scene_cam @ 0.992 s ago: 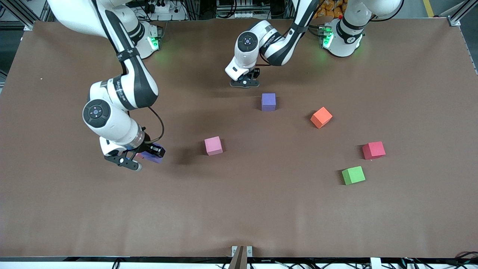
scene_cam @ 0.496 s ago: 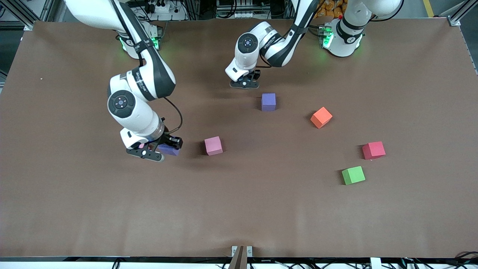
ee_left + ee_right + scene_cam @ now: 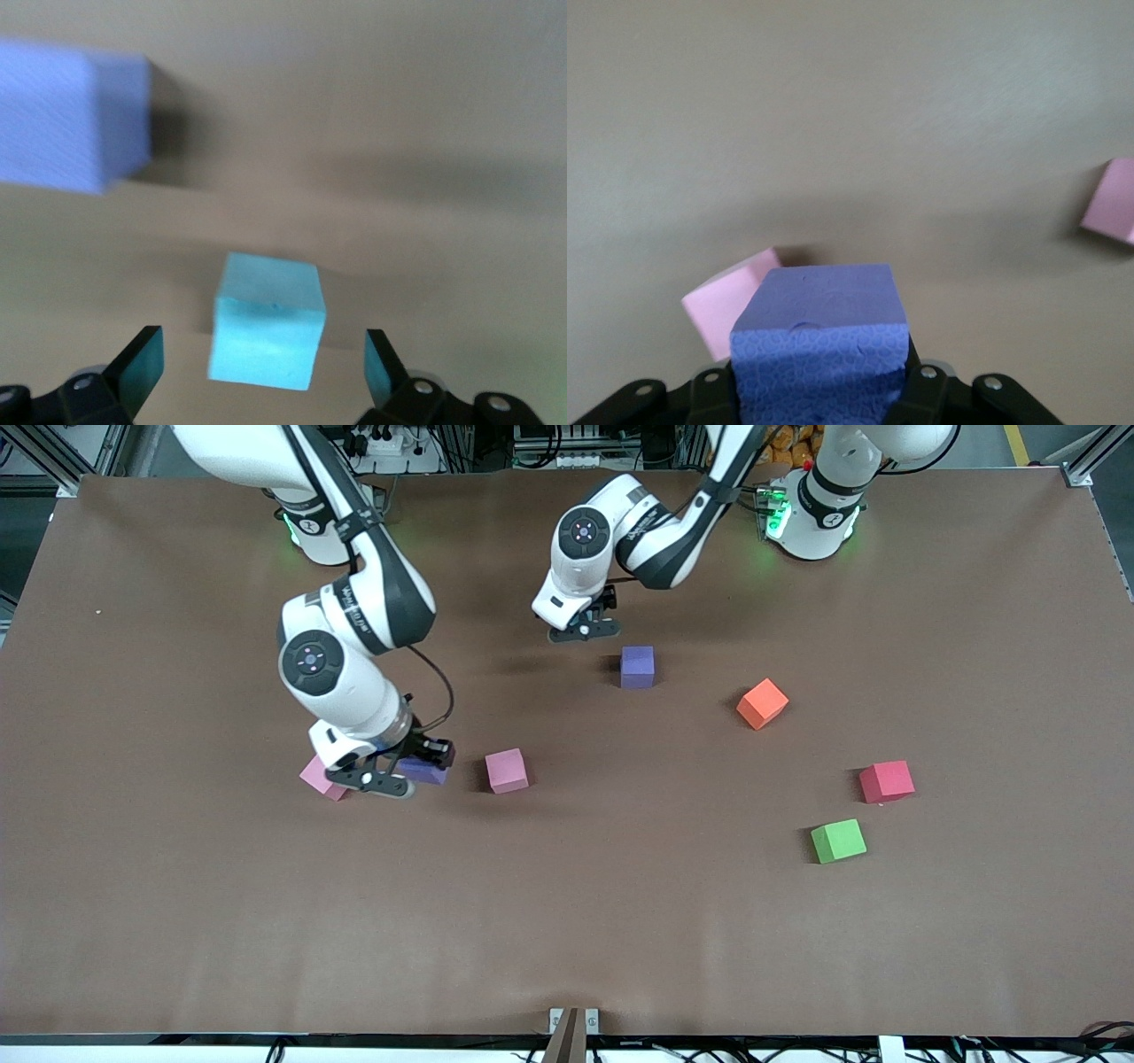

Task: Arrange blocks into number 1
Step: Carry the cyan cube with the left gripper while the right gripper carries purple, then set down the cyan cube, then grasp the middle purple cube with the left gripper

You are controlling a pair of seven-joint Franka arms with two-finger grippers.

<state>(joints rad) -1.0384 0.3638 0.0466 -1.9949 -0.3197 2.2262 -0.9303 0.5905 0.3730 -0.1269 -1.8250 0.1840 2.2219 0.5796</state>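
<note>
1. The table [image 3: 133,921] holds scattered blocks awaiting a figure 1; the purple block on the table [image 3: 637,666] serves as landmark.
2. The right arm bends low, its right gripper [image 3: 409,772] pinching a second purple block [image 3: 819,341], carried from the right arm's end toward the landmark, apparently for placing.
3. The left gripper [image 3: 583,629] hovers beside the landmark, jaws spread over a light blue block [image 3: 266,320], seemingly just set down.
4. Two pink blocks [image 3: 506,770] [image 3: 321,778] lie nearer the camera; the orange block [image 3: 762,702] sits toward the left arm's end.
</note>
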